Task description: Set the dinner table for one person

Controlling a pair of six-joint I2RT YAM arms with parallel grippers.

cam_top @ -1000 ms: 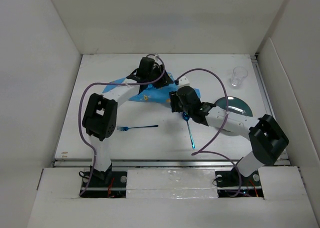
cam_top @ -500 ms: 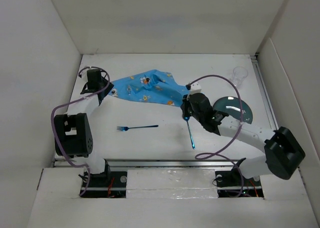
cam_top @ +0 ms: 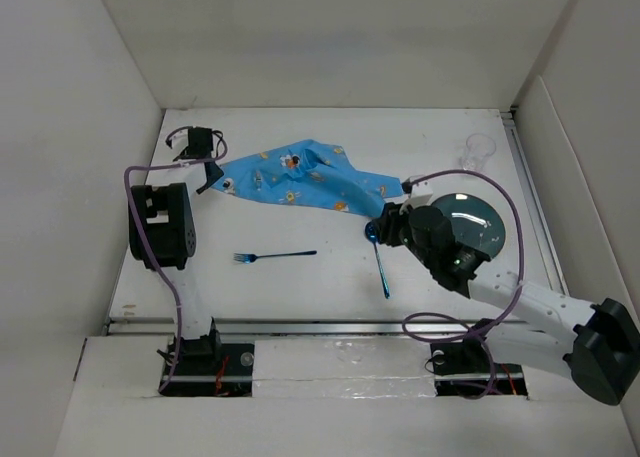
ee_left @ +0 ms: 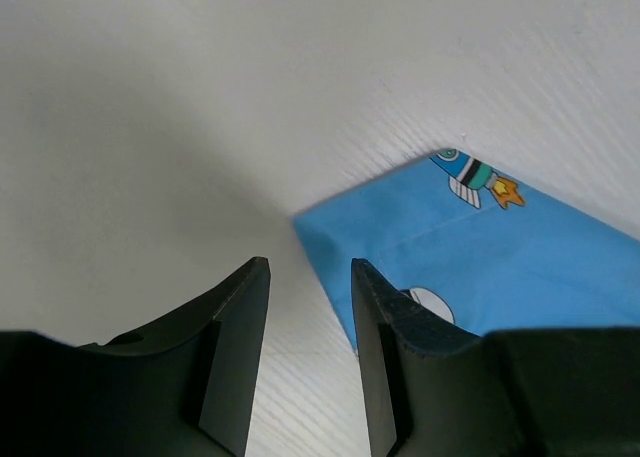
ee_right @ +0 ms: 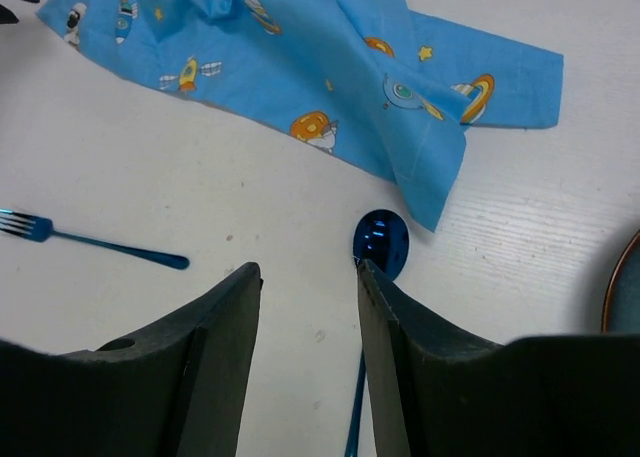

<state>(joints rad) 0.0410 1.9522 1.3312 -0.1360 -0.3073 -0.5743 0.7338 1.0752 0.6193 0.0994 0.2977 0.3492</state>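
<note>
The blue cartoon-printed placemat (cam_top: pixel 300 182) lies rumpled across the far middle of the white dinner table (cam_top: pixel 300 297). My left gripper (cam_top: pixel 210 169) is open and empty at the placemat's left corner (ee_left: pixel 480 247), which lies just beyond my right fingertip in the left wrist view. My right gripper (cam_top: pixel 378 227) is open and empty over the bowl of the blue spoon (cam_top: pixel 381 262), below the placemat's right end. The spoon bowl (ee_right: pixel 381 242) shows beside my right finger in the right wrist view. The blue fork (cam_top: pixel 275 255) lies left of the spoon, also in the right wrist view (ee_right: pixel 90 239).
A dark round plate (cam_top: pixel 480 217) lies at the right, partly under my right arm; its rim shows in the right wrist view (ee_right: pixel 625 297). A clear glass (cam_top: pixel 478 152) stands at the far right. White walls enclose the table.
My left arm has swung from the placemat's middle to its left corner. My right gripper has drawn back toward the near right. The placemat still lies as it did before.
</note>
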